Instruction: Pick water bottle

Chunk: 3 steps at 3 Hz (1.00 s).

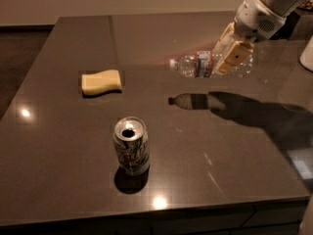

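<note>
Dark, glossy brown bench top (58, 151) under warm light. Small clear ribbed plastic water bottle (191, 65), with white cap and red, white and blue label, hung horizontal toward the far right corner of the bench, cap pointing at the left edge. It did not touch the top: its shadow (195, 102) fell apart from it, nearer the front edge. Tan two-finger gripper (234, 57) was clenched across the bottle's rear half, grasping it from above. White arm (266, 9) sloped down from over the far right corner. Pale yellow rectangular sponge (101, 82) lay flat toward the left edge, well apart from the bottle. Green-and-white soda can (131, 146), top open, stood upright near the front edge, about mid-bench.
</note>
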### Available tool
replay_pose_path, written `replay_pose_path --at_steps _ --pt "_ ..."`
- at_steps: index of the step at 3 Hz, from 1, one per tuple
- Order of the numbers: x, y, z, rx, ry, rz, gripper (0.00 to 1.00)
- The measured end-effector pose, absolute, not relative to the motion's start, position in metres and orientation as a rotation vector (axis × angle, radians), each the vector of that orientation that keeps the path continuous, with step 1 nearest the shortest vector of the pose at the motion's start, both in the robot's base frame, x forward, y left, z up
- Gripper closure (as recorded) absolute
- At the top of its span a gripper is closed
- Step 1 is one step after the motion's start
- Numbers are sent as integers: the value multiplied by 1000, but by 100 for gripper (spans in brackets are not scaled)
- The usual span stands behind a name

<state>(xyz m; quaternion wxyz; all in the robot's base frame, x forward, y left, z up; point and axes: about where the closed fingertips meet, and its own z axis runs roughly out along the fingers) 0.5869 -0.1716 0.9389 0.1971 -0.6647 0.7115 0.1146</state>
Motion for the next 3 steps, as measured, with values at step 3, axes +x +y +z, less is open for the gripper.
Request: replay_pose_path --at_steps 3 --pt "566 -135 961 -1898 1873 383 100"
